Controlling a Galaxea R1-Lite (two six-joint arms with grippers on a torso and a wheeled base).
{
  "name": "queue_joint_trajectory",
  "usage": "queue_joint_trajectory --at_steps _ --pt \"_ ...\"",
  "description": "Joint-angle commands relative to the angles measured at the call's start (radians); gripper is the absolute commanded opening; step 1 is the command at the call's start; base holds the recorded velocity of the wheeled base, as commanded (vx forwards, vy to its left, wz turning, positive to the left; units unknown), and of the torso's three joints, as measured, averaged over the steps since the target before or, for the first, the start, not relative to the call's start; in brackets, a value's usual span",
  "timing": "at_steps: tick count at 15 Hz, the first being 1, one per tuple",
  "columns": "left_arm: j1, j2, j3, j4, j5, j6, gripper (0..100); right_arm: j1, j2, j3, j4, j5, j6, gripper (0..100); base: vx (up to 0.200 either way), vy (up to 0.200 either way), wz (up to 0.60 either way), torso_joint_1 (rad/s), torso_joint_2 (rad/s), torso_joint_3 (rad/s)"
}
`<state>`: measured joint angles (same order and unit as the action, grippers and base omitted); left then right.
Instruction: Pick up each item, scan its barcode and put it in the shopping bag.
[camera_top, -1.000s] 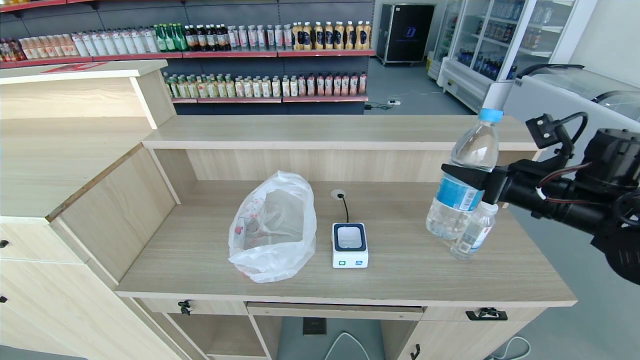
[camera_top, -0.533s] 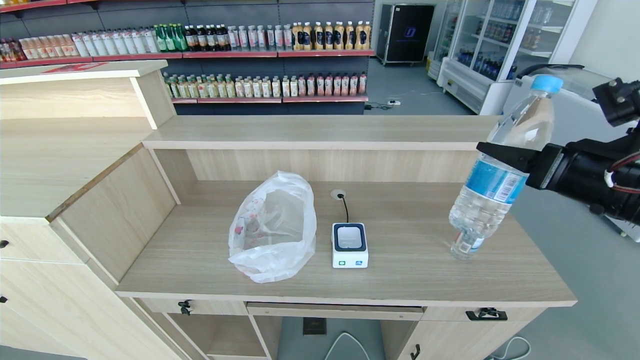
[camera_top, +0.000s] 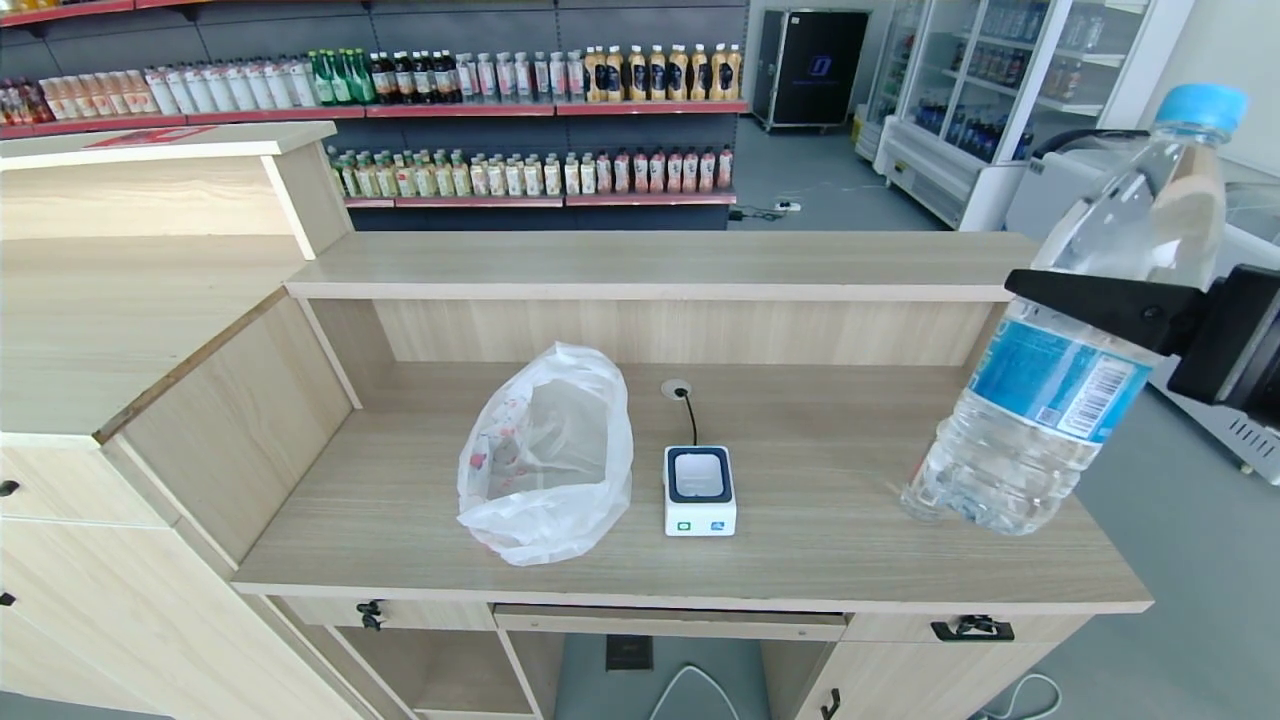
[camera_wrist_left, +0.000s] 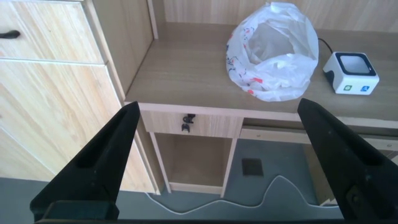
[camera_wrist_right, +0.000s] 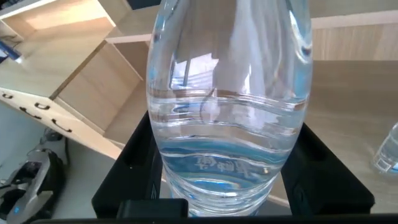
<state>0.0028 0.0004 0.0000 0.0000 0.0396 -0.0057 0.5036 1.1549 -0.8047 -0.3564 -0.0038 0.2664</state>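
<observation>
Water bottle (camera_top: 1040, 400): right of frame, tilted, raised above the table (camera_top: 820, 545), clamped below the shoulder by the right end effector (camera_top: 1105, 305).
Left end effector (camera_wrist_left: 217, 106): fingers spread, empty.
Step, as judged: pick-up done, scan pending.
Next: turn the label barcode toward the scanner (camera_top: 700, 488) at centre, beside the shopping bag (camera_top: 548, 455).

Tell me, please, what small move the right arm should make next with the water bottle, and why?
Probably it should carry the water bottle left and down toward the scanner, turning the barcode to the scanner's window. The right gripper is shut on the bottle, held tilted above the right end of the counter, well apart from the scanner, so it looks not yet scanned.
</observation>
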Motion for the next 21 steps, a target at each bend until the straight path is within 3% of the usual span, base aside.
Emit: queue_joint_trajectory --at_steps 1,7,14,21 --pt "0.000 0.000 0.000 0.000 0.000 0.000 100 0.096 -0.023 -0.004 0.016 -0.045 0.039 0 0.000 0.000 0.00 0.000 0.00 0.000" --pt "-0.001 0.000 0.000 0.000 0.000 0.000 100 0.297 0.008 -0.045 0.031 -0.097 0.145 0 0.000 0.000 0.00 0.000 0.00 0.000" --pt "0.000 0.000 0.000 0.000 0.000 0.000 100 0.497 -0.004 -0.067 0.033 -0.096 0.166 0 0.000 0.000 0.00 0.000 0.00 0.000" --pt "0.000 0.000 0.000 0.000 0.000 0.000 100 0.523 -0.041 -0.030 0.062 -0.056 0.166 0 0.000 0.000 0.00 0.000 0.00 0.000"
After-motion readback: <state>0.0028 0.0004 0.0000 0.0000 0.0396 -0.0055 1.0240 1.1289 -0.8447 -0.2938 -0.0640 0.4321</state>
